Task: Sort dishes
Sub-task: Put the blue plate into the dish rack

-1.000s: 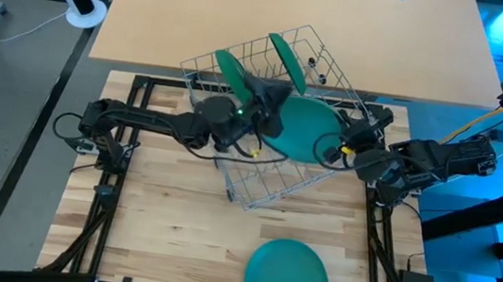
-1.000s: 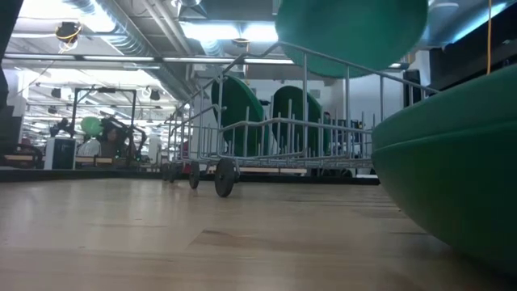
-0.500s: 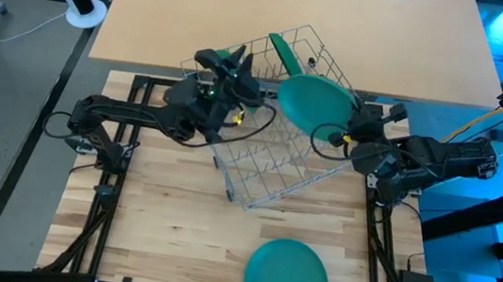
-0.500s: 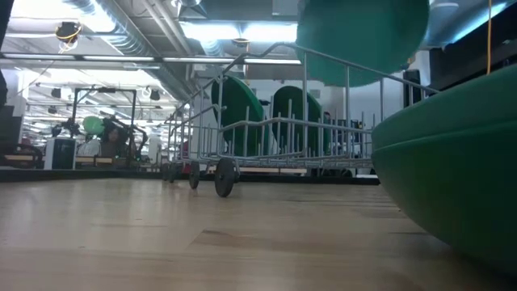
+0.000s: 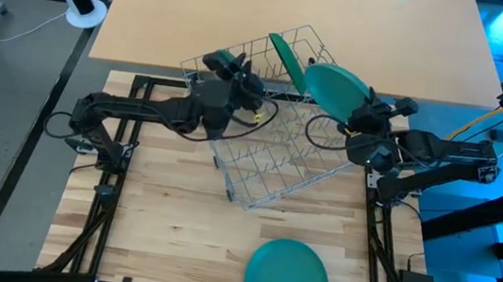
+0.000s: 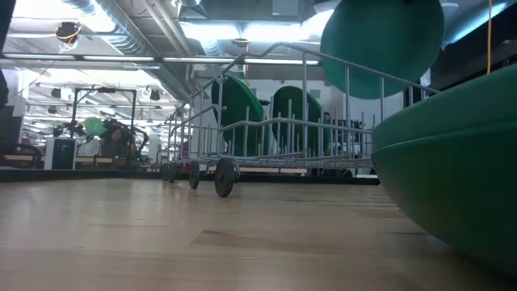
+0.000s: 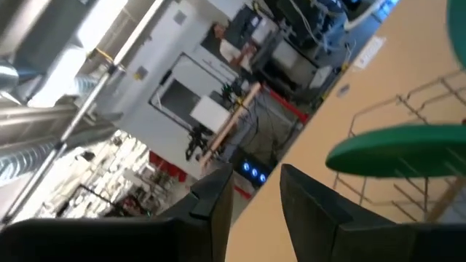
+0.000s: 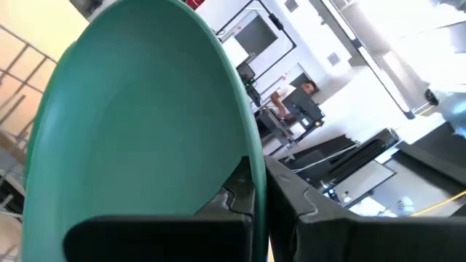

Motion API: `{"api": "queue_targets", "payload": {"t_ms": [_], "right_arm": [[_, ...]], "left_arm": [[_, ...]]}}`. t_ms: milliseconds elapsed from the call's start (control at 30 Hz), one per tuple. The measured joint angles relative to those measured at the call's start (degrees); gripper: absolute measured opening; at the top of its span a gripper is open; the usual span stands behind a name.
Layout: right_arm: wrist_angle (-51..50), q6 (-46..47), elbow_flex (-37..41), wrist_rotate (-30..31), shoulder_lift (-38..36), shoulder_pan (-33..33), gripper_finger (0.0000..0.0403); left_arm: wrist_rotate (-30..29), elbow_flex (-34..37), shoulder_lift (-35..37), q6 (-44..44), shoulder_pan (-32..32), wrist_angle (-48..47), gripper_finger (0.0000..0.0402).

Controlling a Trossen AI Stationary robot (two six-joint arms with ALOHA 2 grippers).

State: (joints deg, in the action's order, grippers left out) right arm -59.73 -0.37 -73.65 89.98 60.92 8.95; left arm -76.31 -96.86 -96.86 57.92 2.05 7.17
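Four round, flat, dark-green plastic plates showed. Two stood on edge in the silver wire rack (image 5: 271, 134): one (image 5: 287, 58) at its far corner, one (image 5: 228, 63) beside it. A third (image 5: 337, 89) hung tilted above the rack's right side. The fourth (image 5: 287, 275) lay flat at the tabletop's near edge.

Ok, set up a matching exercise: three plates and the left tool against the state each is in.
1. plate by the right arm
2. plate away from the rack
3. plate at the rack's far corner
4. left tool

A. open, empty
B. standing on edge in the wire rack
C. lying flat on the table
D. gripped by the right tool, in the air

Pairs: 1-D, 2-C, 3-B, 4-A
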Motion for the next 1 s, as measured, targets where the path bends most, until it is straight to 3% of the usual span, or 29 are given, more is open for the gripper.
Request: {"api": "queue_targets", "payload": {"t_ms": [200, 400, 733, 1000], "right_arm": [[-0.9, 0.3, 1.4, -0.5, 0.1, -0.6, 0.0013], [-0.7, 1.4, 3.8, -3.4, 0.2, -5.4, 0.0013], [0.9, 1.6, 4.1, -5.7, 3.8, -8.3, 0.0013], [0.8, 1.7, 4.1, -5.7, 4.6, -8.3, 0.0013]], "left_arm": [[0.0, 0.0, 0.0, -15.8, 3.0, -15.0, 0.0107], [0.0, 0.0, 0.0, -28.9, 4.2, -29.0, 0.0107], [0.3, 0.0, 0.0, -46.8, 5.9, -48.1, 0.0107], [0.3, 0.0, 0.0, -56.9, 7.2, -57.3, 0.0107]]}}
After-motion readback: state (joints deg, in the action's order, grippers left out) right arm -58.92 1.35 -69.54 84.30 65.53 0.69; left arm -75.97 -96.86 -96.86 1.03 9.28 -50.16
